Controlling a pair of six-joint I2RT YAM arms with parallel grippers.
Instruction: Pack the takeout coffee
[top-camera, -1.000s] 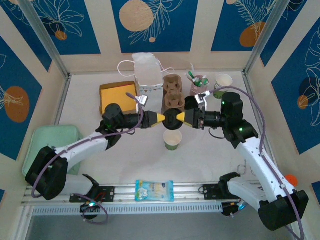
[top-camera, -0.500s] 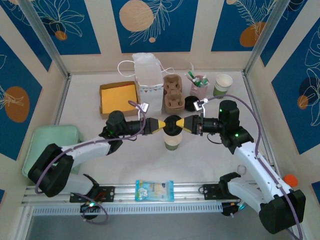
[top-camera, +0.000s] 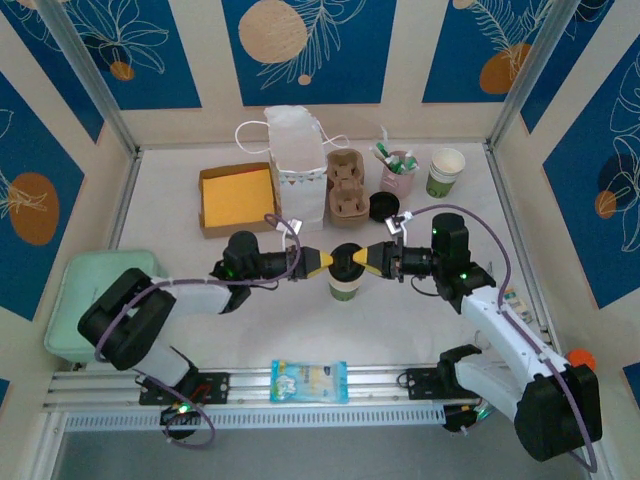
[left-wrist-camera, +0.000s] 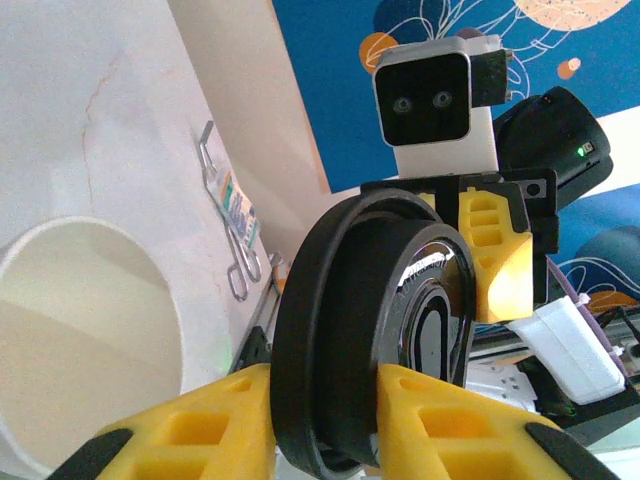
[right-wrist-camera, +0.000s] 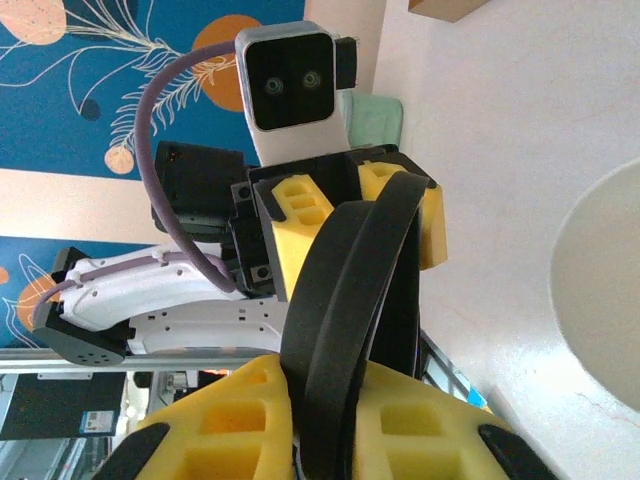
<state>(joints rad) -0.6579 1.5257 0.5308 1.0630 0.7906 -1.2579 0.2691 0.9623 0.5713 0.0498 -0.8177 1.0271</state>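
From above we see left tool (top-camera: 322, 262) and right tool (top-camera: 372, 262) tip to tip, both clamped on the black lid (top-camera: 347, 256). The takeout coffee (top-camera: 345, 286) stands on the surface (top-camera: 420, 325) just below, between them. The left wrist view adds the lid rim pinched between yellow fingers (left-wrist-camera: 450, 420), with the coffee's cream inside left of the tool. The right wrist view puts its rim right of the tool.

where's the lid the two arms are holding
Top view, mid-table: the black lid is pinched between the left gripper and right gripper, just over the green-banded paper cup.
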